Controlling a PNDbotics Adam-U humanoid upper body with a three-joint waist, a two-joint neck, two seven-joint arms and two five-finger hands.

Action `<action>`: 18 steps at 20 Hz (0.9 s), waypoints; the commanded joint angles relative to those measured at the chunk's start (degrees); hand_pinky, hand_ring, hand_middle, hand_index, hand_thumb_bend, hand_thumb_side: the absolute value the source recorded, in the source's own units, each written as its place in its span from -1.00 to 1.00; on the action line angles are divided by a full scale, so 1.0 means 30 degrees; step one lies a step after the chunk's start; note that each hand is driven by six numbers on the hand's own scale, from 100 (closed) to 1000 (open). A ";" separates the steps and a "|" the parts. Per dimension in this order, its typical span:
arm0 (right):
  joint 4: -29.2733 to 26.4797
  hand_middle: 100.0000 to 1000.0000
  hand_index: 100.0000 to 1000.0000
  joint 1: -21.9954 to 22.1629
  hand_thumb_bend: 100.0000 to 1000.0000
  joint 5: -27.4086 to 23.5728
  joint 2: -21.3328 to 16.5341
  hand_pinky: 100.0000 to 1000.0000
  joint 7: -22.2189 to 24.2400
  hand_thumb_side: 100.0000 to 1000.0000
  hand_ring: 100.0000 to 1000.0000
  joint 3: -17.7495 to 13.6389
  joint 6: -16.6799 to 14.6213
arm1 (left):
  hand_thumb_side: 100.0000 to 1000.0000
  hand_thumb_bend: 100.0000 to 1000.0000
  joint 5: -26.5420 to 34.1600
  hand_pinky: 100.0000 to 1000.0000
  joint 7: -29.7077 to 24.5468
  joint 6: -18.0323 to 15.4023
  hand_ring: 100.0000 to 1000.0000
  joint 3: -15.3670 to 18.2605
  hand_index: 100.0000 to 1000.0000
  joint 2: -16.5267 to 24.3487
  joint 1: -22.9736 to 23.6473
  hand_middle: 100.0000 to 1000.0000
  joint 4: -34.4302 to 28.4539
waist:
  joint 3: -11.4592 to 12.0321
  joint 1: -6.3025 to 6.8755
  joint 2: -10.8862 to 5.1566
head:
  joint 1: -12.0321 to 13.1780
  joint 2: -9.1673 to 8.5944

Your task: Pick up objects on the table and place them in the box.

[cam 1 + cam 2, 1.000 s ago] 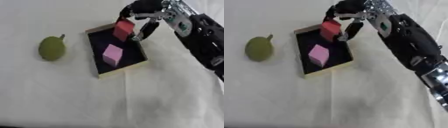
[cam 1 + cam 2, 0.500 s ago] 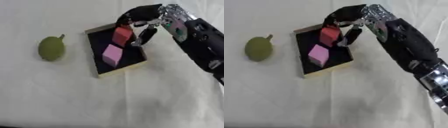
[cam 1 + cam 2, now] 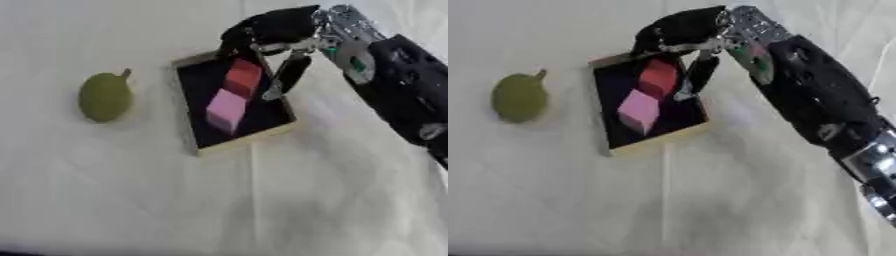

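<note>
A shallow box (image 3: 186, 127) with a black floor and pale rim lies at the table's middle. Inside it a pink block (image 3: 226, 109) and a red block (image 3: 243, 77) rest end to end, touching. My right hand (image 3: 276, 27) hovers over the box's far edge, coming in from the upper right. Its fingers arch above the red block and its thumb (image 3: 287, 77) hangs down just right of the block, apart from it, so the hand is open. A green pear-shaped fruit (image 3: 105, 96) with a short stem lies on the cloth left of the box. My left hand is out of sight.
A white cloth (image 3: 262, 200) with soft folds covers the table. My right forearm (image 3: 815, 105) slants across the upper right, above the cloth beside the box.
The red block, held between fingers and thumb a second ago, has come down onto the box floor beside the pink block. The hand has spread off it.
</note>
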 commanded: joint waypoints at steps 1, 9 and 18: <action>-0.0454 0.73 0.95 -0.0352 -0.22 -0.0306 -0.0482 0.88 0.3636 -0.04 0.96 -0.0166 -0.3429 | 0.09 -1.00 -0.0072 0.68 -0.0031 0.0063 0.93 0.0002 0.92 0.0426 -0.0270 0.80 -0.0373 | -0.0009 0.0052 -0.0635 | 0.0090 -0.0051; -0.2007 0.67 0.92 -0.0051 -0.61 -0.3275 -0.1247 0.83 0.3474 -0.48 0.85 -0.1558 -0.3401 | 0.09 -1.00 0.0068 0.68 -0.0061 0.0034 0.92 -0.0094 0.92 0.0481 0.0121 0.80 -0.0907 | -0.0149 -0.0021 -0.0756 | 0.0144 -0.0172; -0.8458 0.61 0.79 0.3009 -1.00 -1.3757 -0.4769 0.78 0.1125 -1.00 0.69 -0.5310 0.2410 | 0.12 -1.00 0.0224 0.69 -0.0566 -0.0613 0.92 -0.0574 0.92 0.0686 0.1375 0.80 -0.2454 | -0.0807 -0.0326 -0.0837 | -0.0295 -0.0548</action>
